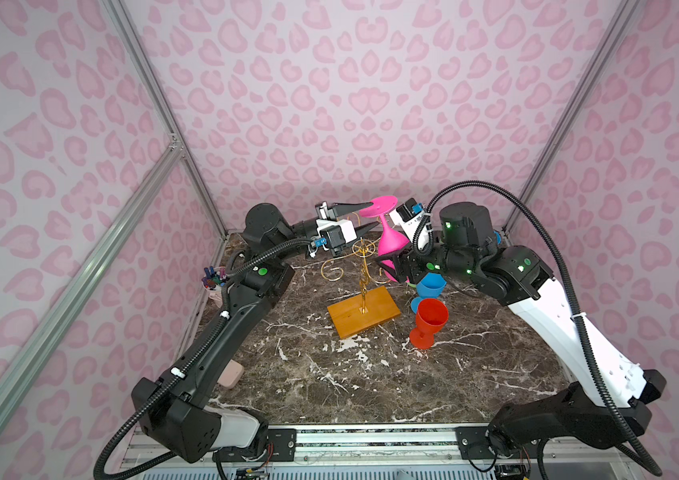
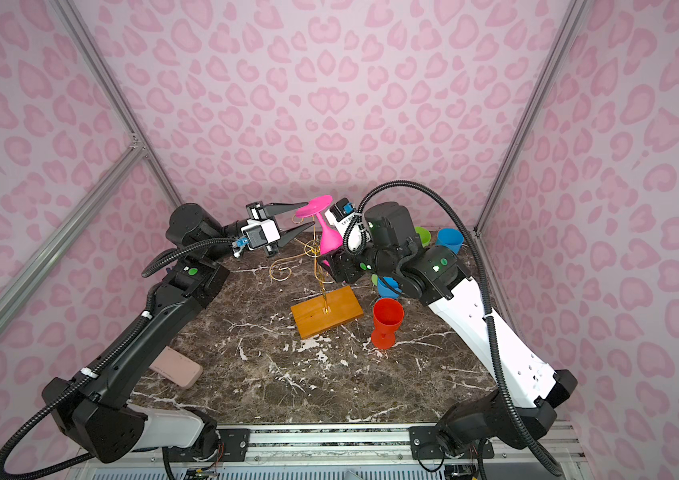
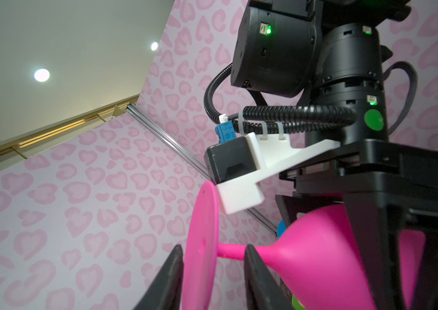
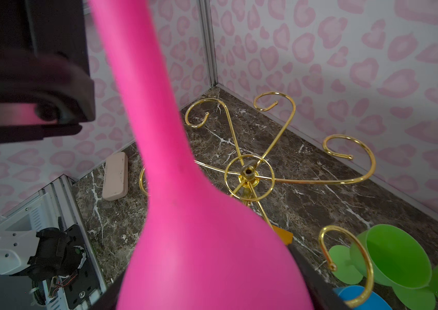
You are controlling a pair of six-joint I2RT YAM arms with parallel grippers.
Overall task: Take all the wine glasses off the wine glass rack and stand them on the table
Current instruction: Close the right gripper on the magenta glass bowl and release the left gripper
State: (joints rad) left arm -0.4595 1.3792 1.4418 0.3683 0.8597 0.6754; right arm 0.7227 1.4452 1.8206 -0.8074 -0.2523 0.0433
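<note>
The wine glass [image 1: 389, 241] is bright pink and inverted, foot up and bowl down. It sits above the wine glass rack [image 4: 248, 171], just beside the central hub and higher than the scrolled arms. No wire can be seen hooked around its stem, so it looks free of the rack, though one scroll is partly hidden behind the bowl in the right wrist view.

The right hand [image 1: 391, 266] is clamped across the bowl, at the end of the glass nearest the rack, and carries its weight. The glass's long axis runs steeply up from that grip to the flat foot, leaning only a little.

The left hand [image 1: 374, 214] is at that upper end, farther above the rack. Its two fingers [image 3: 255, 271] are apart: one lies over the outer face of the foot and the other beside the stem just under it. A gap to the disc still shows, so nothing is pinched there yet. The left hand's closing line runs along the glass's axis, so a squeeze would take the foot through its thickness. I judge this to be a handover being set up.

On the counter [image 1: 371, 386], to the right of the rack's wooden base, a red glass [image 1: 429, 320] and a blue glass [image 1: 429, 284] stand under the right arm.
</note>
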